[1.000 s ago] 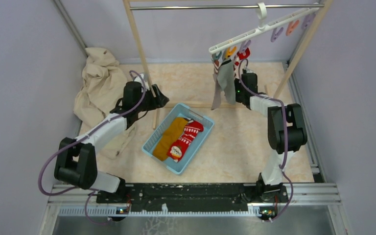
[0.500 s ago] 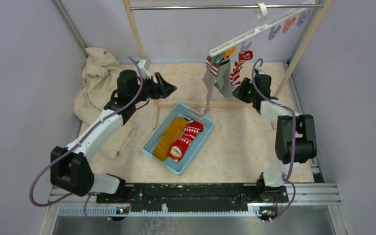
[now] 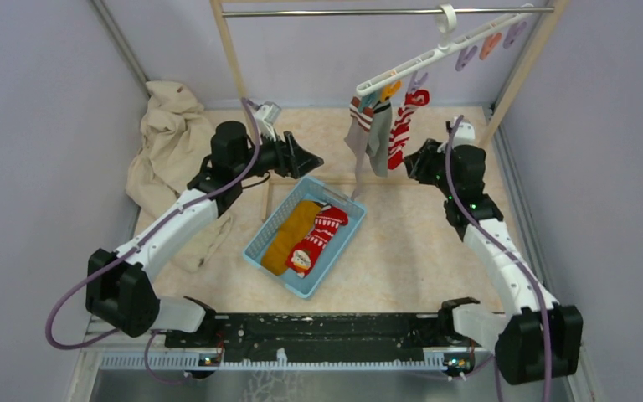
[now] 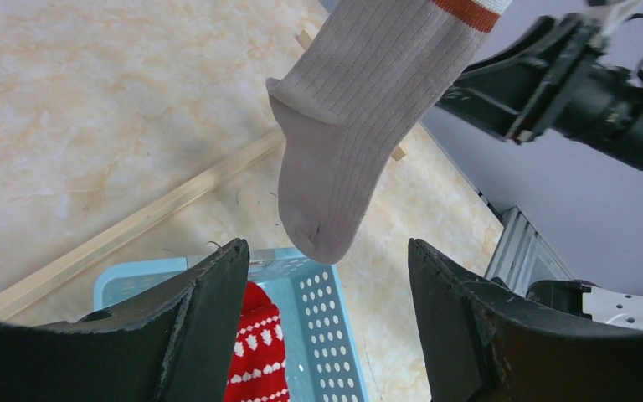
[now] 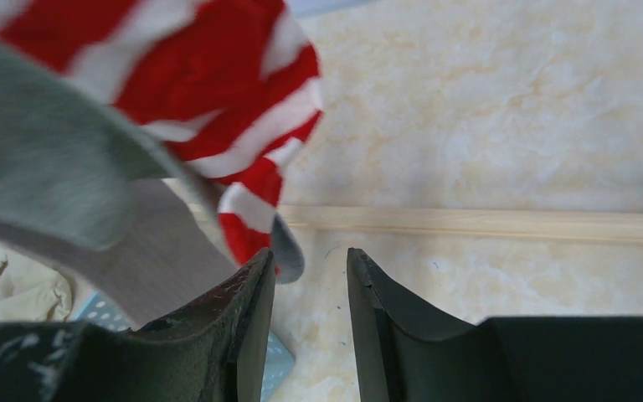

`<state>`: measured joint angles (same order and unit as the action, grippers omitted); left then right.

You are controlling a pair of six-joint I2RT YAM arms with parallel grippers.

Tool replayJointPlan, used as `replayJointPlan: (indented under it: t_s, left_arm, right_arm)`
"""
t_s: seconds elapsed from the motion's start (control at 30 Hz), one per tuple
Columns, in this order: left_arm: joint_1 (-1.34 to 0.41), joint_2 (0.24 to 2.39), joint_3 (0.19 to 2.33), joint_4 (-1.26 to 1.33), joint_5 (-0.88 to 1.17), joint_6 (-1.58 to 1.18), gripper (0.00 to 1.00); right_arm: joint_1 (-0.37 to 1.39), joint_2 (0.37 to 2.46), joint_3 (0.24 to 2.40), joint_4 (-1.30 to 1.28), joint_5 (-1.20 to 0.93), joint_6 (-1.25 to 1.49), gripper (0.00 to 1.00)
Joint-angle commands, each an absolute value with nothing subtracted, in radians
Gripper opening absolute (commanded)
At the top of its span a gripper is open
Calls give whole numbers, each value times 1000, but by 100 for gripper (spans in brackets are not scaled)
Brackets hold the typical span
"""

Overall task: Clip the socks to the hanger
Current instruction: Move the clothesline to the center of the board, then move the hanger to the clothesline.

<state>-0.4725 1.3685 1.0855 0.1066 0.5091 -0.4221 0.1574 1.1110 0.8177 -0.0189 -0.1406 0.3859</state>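
Yellow sock (image 3: 289, 228) and red sock (image 3: 318, 239) lie in the basket (image 3: 340, 247), neither yet clipped to the hanger (image 3: 435, 54). Left gripper (image 3: 308, 157) over the basket's far edge and right gripper (image 3: 408, 162) beyond it both stand empty, the left open, the right only partly open.

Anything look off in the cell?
Hanger hangs steeply askew on the rail: its left end sags where the hung socks bunch, right pegs empty. Also a crumpled beige cloth heaped in the far-left corner.

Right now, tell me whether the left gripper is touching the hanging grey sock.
Apart. The left wrist view shows the grey sock hanging beyond the fingertips of the open left gripper, a clear gap either side.
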Motion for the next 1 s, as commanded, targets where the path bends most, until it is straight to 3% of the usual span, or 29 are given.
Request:
replayJointPlan:
  t_s: [0.0,0.23,0.4,0.53,0.97]
  left_arm:
    - [-481,1329,1094,164,524,-400,75]
    - [-486,1319,1072,180,530,-404,76]
    - [-487,1296,1067,170,517,-394,76]
    - [-486,1277,1058,161,498,-383,76]
    - [-490,1258,1045,145,471,-362,76]
  right_arm:
    - [157,948,877,-51,-138,323,37]
    - [156,949,1100,-54,-41,279,35]
    - [156,1030,1261,-12,85,239,11]
    - [156,1135,1396,-9,104,195,4]
    - [156,1269,1654,-8,143,73,15]
